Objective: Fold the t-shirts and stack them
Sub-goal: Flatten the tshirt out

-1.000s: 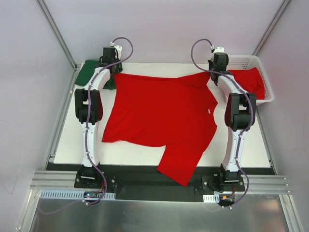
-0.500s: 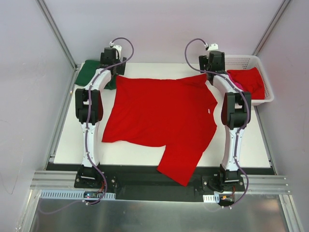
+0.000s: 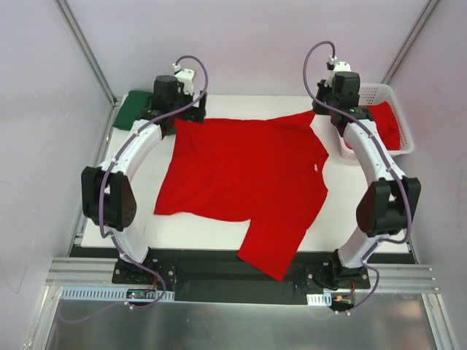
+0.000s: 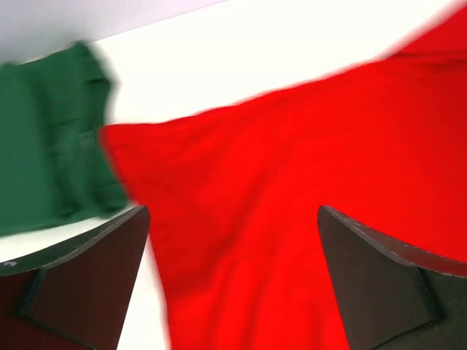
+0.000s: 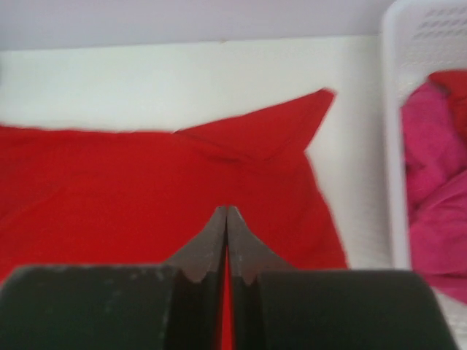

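L gripper (image 4: 233, 211) jaws wide over red tee (image 3: 241, 175) by green tee (image 3: 133, 109), table (image 3: 190, 232) far-left corner; R gripper (image 5: 228, 210) jaws closed, empty, far edge.

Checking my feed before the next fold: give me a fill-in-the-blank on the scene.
1. The left gripper is wide ___.
2. The right gripper is ___.
3. The pink shirt lies in the ___.
4. The corner shirt beside the left gripper is ___.
Missing: open, shut, basket, green.
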`<state>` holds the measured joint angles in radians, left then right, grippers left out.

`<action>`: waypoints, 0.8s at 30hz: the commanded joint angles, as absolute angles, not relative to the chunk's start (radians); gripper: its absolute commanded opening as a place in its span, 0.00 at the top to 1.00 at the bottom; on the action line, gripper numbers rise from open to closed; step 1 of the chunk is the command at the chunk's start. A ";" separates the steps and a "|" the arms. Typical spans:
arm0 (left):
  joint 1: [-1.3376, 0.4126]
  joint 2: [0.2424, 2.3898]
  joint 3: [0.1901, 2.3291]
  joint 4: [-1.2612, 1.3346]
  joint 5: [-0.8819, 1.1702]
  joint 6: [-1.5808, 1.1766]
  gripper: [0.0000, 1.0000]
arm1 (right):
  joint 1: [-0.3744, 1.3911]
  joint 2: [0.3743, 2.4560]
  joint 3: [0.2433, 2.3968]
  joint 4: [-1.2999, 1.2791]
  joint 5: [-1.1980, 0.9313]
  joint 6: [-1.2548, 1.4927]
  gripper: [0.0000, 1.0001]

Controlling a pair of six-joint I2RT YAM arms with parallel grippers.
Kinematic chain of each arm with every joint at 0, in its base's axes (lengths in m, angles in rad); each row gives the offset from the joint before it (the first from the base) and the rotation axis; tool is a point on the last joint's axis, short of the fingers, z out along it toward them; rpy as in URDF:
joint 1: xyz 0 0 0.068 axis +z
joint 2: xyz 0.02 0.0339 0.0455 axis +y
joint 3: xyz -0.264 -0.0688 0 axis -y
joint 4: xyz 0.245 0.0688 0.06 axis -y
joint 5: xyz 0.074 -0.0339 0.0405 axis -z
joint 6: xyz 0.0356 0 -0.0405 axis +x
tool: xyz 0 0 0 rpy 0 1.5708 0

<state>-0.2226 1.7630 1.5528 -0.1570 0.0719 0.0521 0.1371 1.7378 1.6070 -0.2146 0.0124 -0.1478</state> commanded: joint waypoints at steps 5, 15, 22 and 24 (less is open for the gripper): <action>-0.304 1.793 1.414 -0.172 0.284 -0.023 0.01 | 0.235 1.540 1.375 -0.483 -0.239 -0.006 0.99; -0.308 2.080 1.641 -0.284 0.226 0.044 0.01 | 0.324 1.358 1.060 -0.525 -0.221 0.055 0.99; -0.308 2.190 1.782 -0.345 0.176 0.084 0.01 | 0.420 1.357 1.003 -0.575 -0.215 0.077 0.99; -0.307 2.217 1.819 -0.367 0.164 0.086 0.01 | 0.452 1.376 0.999 -0.592 -0.206 0.071 0.99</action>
